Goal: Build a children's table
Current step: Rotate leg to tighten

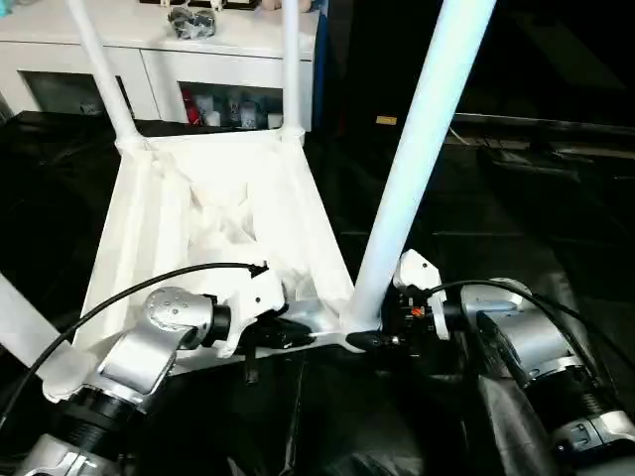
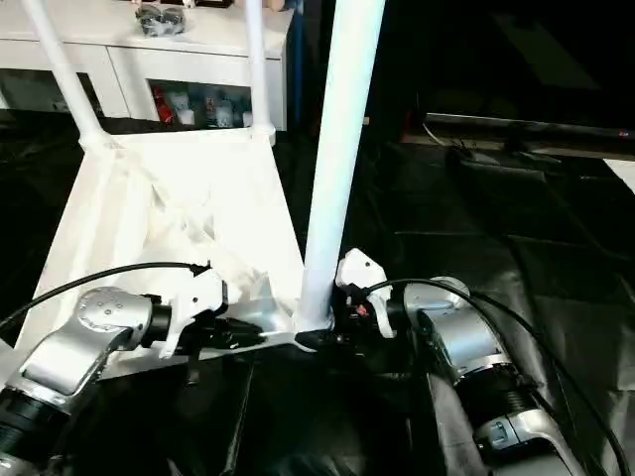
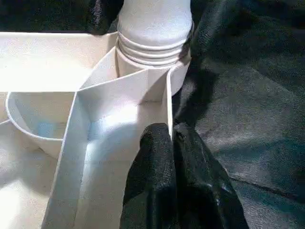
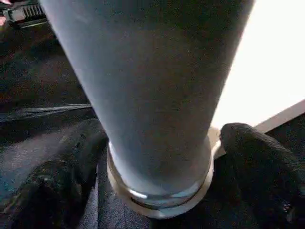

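A: Table top [image 1: 213,213] — position?
B: Upside down on black cover [image 1: 516,208], ribbed underside up, centre-left in head view. Far end toward 12 o'clock, near edge at the grippers.

A: Legs?
B: Near-right leg [image 1: 417,149] upright in its corner socket [image 3: 157,57], at 5 o'clock of the top, leaning slightly toward 1 o'clock. Threaded rings at its base visible in left wrist view, seated on the socket. Two far legs: far-left leg [image 1: 99,64] at 11 o'clock, far-right leg [image 1: 291,59] at 12 o'clock, both standing in far corners. Near-left leg [image 1: 25,322] at 8 o'clock, cut by picture edge.

A: Left gripper [image 3: 172,136]?
B: Fingers pressed together, pinching the thin rim wall of the top, just beside the near-right socket. One finger [image 3: 152,157] inside the wall, other outside. Narrow, holding the top.

A: Right gripper [image 4: 157,157]?
B: At base of near-right leg, from 3 o'clock. One finger [image 4: 257,157] on each side of the leg, close against it at the socket collar. Spread around the leg; actual pad contact hard to confirm, looks clasped.

A: Background?
B: White cabinet [image 1: 169,59] at 12 o'clock behind the top, glass doors, small items inside. Black cable [image 1: 119,297] along left forearm.
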Controlling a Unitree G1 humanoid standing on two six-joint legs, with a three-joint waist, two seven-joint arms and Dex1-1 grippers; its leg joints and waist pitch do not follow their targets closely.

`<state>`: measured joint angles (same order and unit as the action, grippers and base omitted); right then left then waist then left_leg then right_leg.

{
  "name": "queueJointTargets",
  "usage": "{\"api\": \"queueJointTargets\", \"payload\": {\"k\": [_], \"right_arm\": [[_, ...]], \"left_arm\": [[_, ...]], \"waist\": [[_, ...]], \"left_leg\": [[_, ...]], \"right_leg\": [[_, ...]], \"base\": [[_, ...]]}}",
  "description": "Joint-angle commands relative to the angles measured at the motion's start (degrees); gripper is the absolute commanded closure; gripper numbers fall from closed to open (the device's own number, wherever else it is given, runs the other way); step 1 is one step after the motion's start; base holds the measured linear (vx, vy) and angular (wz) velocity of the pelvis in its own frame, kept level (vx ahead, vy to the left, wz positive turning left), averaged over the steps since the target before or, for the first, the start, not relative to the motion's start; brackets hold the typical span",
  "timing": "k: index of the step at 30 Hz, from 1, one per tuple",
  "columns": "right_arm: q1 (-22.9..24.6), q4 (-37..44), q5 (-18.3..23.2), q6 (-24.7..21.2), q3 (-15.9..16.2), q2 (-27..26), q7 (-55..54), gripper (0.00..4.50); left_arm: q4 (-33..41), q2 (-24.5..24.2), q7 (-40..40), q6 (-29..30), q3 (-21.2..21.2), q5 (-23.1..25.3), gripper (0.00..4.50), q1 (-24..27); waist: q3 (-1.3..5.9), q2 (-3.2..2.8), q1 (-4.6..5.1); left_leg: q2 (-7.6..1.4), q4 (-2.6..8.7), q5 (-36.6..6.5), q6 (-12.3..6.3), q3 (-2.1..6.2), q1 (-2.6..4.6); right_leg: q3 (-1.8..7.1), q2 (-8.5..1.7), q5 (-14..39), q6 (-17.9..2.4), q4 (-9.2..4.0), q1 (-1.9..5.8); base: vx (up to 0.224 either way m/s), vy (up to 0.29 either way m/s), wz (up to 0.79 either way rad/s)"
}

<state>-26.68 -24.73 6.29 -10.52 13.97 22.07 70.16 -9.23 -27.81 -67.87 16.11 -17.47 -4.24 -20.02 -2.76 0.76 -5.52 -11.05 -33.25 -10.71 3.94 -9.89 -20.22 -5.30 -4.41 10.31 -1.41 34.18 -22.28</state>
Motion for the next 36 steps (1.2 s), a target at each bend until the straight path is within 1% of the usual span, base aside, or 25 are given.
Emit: {"api": "queueJointTargets", "payload": {"k": [1, 2, 4, 7, 8, 12, 15, 17, 18, 19, 21, 22, 23, 24, 25, 26, 27, 28, 29, 30, 31, 32, 34, 35, 36], "right_arm": [[-0.9, 0.4, 0.3, 0.3, 0.3, 0.2, 1.0, 0.51], [-0.9, 0.1, 0.5, 0.6, 0.7, 0.2, 1.3, 0.76], [-0.9, 0.1, 0.5, 0.6, 0.7, 0.2, 1.3, 0.82], [-0.7, -0.1, 0.6, 0.6, 0.9, 0.0, 1.6, 1.18], [-0.7, -0.1, 0.6, 0.6, 0.9, 0.0, 1.6, 1.18], [-0.3, 0.1, 0.6, 0.6, 0.9, -0.4, 1.2, 1.61], [0.2, 0.1, 0.1, 0.9, 1.0, -1.0, -0.1, 1.72], [0.2, -1.4, -1.3, 1.5, 0.2, -3.2, -5.9, 1.75], [-0.1, -2.7, -2.1, 1.9, -0.4, -4.8, -9.6, 1.76], [-0.2, -3.0, -2.2, 2.0, -0.6, -5.1, -10.5, 1.76], [-1.1, -6.0, -3.7, 1.6, -2.5, -9.4, -21.0, 1.77], [-1.6, -7.3, -4.3, 1.1, -3.4, -11.8, -26.1, 1.77], [-1.7, -7.6, -4.6, 1.2, -3.5, -12.9, -28.1, 1.78], [-1.7, -7.6, -4.6, 1.2, -3.5, -12.9, -28.1, 1.78], [-1.8, -7.9, -5.1, 0.8, -3.8, -15.3, -32.2, 1.78], [-2.0, -8.0, -5.4, 0.6, -3.8, -17.0, -34.8, 1.78], [-2.0, -8.0, -5.4, 0.6, -3.8, -17.0, -34.8, 1.78], [-2.3, -8.2, -6.1, 0.4, -3.5, -19.8, -38.1, 1.78], [-2.3, -7.6, -6.0, 0.6, -2.9, -20.8, -37.5, 1.78], [-2.1, -6.7, -6.3, 2.0, -1.6, -21.4, -35.3, 1.78], [-1.9, -6.3, -6.0, 2.5, -1.5, -21.4, -34.2, 1.43], [-1.8, -6.0, -5.6, 2.7, -1.8, -21.1, -33.4, 1.08], [-1.8, -5.8, -5.1, 2.7, -2.1, -20.7, -33.2, 1.06], [-1.8, -5.8, -4.7, 2.9, -2.2, -19.4, -32.0, 0.99], [-1.9, -6.0, -4.5, 3.1, -2.4, -18.2, -31.2, 0.72]], "left_arm": [[3.3, 0.1, -2.5, -0.2, -1.4, -1.6, 4.50, 0.2], [3.5, -0.2, -2.6, -0.1, -1.2, -1.7, 4.50, 0.4], [3.5, -0.2, -2.6, -0.1, -1.2, -1.7, 4.50, 0.4], [3.4, -0.6, -2.5, -0.1, -1.2, -1.8, 4.50, 0.6], [3.4, -0.6, -2.5, -0.1, -1.2, -1.8, 4.50, 0.6], [3.3, -0.5, -2.0, 0.0, -1.3, -1.8, 4.50, 0.7], [2.8, 0.2, -0.1, -0.4, -1.2, -1.0, 4.50, 0.7], [1.6, 2.1, 4.3, -0.7, -1.0, 0.8, 4.50, 0.2], [1.0, 3.3, 6.9, -0.7, -0.8, 1.7, 4.50, -0.1], [0.9, 3.6, 7.4, -0.6, -0.8, 1.9, 4.50, -0.2], [-0.1, 7.0, 13.0, 0.3, -1.1, 3.8, 4.50, -1.1], [-0.6, 9.1, 15.7, 1.0, -1.3, 4.5, 4.50, -1.6], [-0.8, 10.2, 17.2, 1.5, -1.5, 5.0, 4.50, -1.9], [-0.8, 10.2, 17.2, 1.5, -1.5, 5.0, 4.50, -1.9], [-1.4, 12.7, 20.1, 2.5, -1.8, 5.8, 4.50, -2.6], [-1.9, 14.4, 22.0, 3.0, -2.1, 6.1, 4.50, -3.1], [-1.9, 14.4, 22.0, 3.0, -2.1, 6.1, 4.50, -3.1], [-2.5, 17.3, 24.6, 4.0, -2.6, 6.6, 4.50, -3.8], [-2.3, 18.3, 24.9, 4.4, -3.0, 6.6, 4.50, -3.9], [-2.0, 19.1, 24.8, 4.4, -3.6, 7.0, 4.50, -3.8], [-2.0, 19.2, 24.7, 4.3, -3.7, 7.2, 4.50, -3.8], [-1.7, 18.8, 24.1, 4.2, -3.9, 7.4, 4.50, -3.6], [-1.5, 18.3, 23.6, 4.2, -3.9, 7.4, 4.50, -3.5], [-1.2, 17.4, 22.6, 3.8, -3.8, 7.0, 4.50, -3.2], [-0.7, 16.6, 21.7, 3.8, -3.6, 6.8, 4.50, -2.9]], "waist": [[3.46, -0.01, -0.04], [3.46, -0.04, -0.04], [3.48, -0.08, -0.08], [3.43, -0.09, -0.16], [3.46, -0.16, -0.18], [3.46, -0.18, -0.08], [3.48, -0.21, -0.06], [3.35, -0.21, 0.00], [3.14, -0.21, 0.20], [3.05, -0.24, 0.34], [2.83, -0.09, 0.82], [2.81, -0.23, 1.01], [2.83, -0.06, 1.46], [2.87, -0.03, 1.60], [2.82, -0.21, 1.65], [2.78, -0.25, 1.99], [2.82, -0.21, 2.01], [2.94, -0.09, 1.99], [2.87, -0.16, 2.14], [2.98, -0.42, 1.86], [3.09, -0.32, 1.92], [3.06, -0.28, 1.92], [3.10, -0.37, 1.90], [3.23, -0.26, 1.88], [3.29, -0.32, 1.82]], "left_leg": [[-2.62, 3.81, -9.7, -2.56, 0.51, 0.29], [-2.65, 3.79, -9.4, -2.70, 0.48, 0.31], [-2.62, 3.73, -9.4, -2.77, 0.44, 0.29], [-2.59, 3.75, -9.5, -2.68, 0.45, 0.25], [-2.61, 3.76, -9.6, -2.59, 0.47, 0.31], [-2.59, 3.78, -10.1, -2.21, 0.50, 0.31], [-2.60, 3.75, -10.0, -2.14, 0.50, 0.31], [-2.56, 3.80, -10.6, -1.91, 0.53, 0.27], [-2.56, 3.95, -12.1, -1.28, 0.56, 0.34], [-2.54, 3.99, -13.0, -0.83, 0.60, 0.40], [-2.35, 4.11, -15.8, 0.59, 0.73, 0.64], [-2.37, 4.23, -16.1, 1.05, 0.89, 0.58], [-2.20, 4.41, -17.1, 1.72, 1.29, 0.29], [-2.14, 4.39, -17.3, 1.54, 1.35, 0.12], [-2.12, 4.36, -17.7, 1.32, 1.35, 0.19], [-2.13, 4.27, -17.8, 1.23, 1.24, 0.35], [-2.10, 4.19, -17.8, 1.22, 1.21, 0.48], [-2.06, 4.15, -17.4, 0.77, 1.20, 0.45], [-2.13, 4.22, -16.8, 0.65, 1.10, 0.32], [-2.13, 4.10, -17.0, 0.48, 1.06, 0.69], [-2.14, 4.05, -16.6, 0.30, 0.98, 0.58], [-2.18, 4.23, -15.5, -0.19, 1.03, 0.08], [-2.20, 4.19, -15.6, -0.23, 1.00, 0.13], [-2.23, 4.10, -15.0, -0.38, 0.93, 0.19], [-2.27, 4.08, -14.5, -0.51, 0.95, 0.15]], "right_leg": [[3.32, -4.27, 10.6, -12.4, -3.27, 2.75], [3.31, -4.23, 9.9, -12.6, -3.22, 2.69], [3.30, -4.21, 9.7, -12.7, -3.20, 2.71], [3.31, -4.23, 10.3, -12.5, -3.28, 2.72], [3.31, -4.24, 10.4, -12.5, -3.28, 2.70], [3.31, -4.22, 10.7, -12.3, -3.30, 2.73], [3.33, -4.19, 10.2, -12.4, -3.25, 2.71], [3.33, -4.25, 11.3, -12.3, -3.37, 2.65], [3.35, -4.29, 13.6, -11.8, -3.74, 2.52], [3.37, -4.33, 15.2, -11.4, -3.88, 2.46], [3.34, -4.38, 21.8, -9.3, -4.60, 2.21], [3.29, -4.43, 22.8, -8.9, -4.59, 2.26], [2.89, -4.56, 26.7, -6.8, -4.98, 2.59], [2.82, -4.61, 27.4, -6.2, -5.06, 2.67], [2.85, -4.61, 28.0, -5.9, -5.28, 2.47], [3.00, -4.49, 27.9, -5.8, -5.43, 2.06], [3.01, -4.48, 27.8, -5.8, -5.54, 1.98], [3.03, -4.47, 27.0, -6.0, -5.49, 2.05], [3.14, -4.32, 25.7, -6.4, -5.35, 1.92], [3.16, -4.39, 25.0, -6.7, -5.37, 1.79], [3.23, -4.36, 23.8, -7.0, -5.29, 1.88], [3.22, -4.18, 20.6, -7.7, -4.83, 2.17], [3.19, -4.19, 20.3, -7.9, -4.77, 2.18], [3.29, -4.26, 18.6, -8.4, -4.62, 2.22], [3.31, -4.28, 17.5, -8.8, -4.45, 2.32]], "base": [[0.000, 0.000, 0.00], [0.000, 0.000, 0.00], [0.000, 0.000, 0.00], [0.000, 0.000, 0.00], [0.000, 0.000, 0.00], [0.000, 0.000, 0.00], [0.000, 0.000, 0.00], [0.000, 0.000, 0.00], [0.000, 0.000, 0.00], [0.000, 0.000, 0.00], [0.000, 0.000, 0.00], [-0.051, -0.001, -0.08], [-0.051, -0.001, -0.08], [-0.050, 0.004, -0.11], [0.000, 0.000, 0.00], [0.000, 0.000, 0.00], [0.000, 0.000, 0.00], [0.000, 0.000, 0.00], [0.000, 0.000, 0.00], [0.000, 0.000, 0.00], [0.000, 0.000, 0.00], [0.000, 0.000, 0.00], [0.000, 0.000, 0.00], [0.000, 0.000, 0.00], [0.000, 0.000, 0.00]]}}
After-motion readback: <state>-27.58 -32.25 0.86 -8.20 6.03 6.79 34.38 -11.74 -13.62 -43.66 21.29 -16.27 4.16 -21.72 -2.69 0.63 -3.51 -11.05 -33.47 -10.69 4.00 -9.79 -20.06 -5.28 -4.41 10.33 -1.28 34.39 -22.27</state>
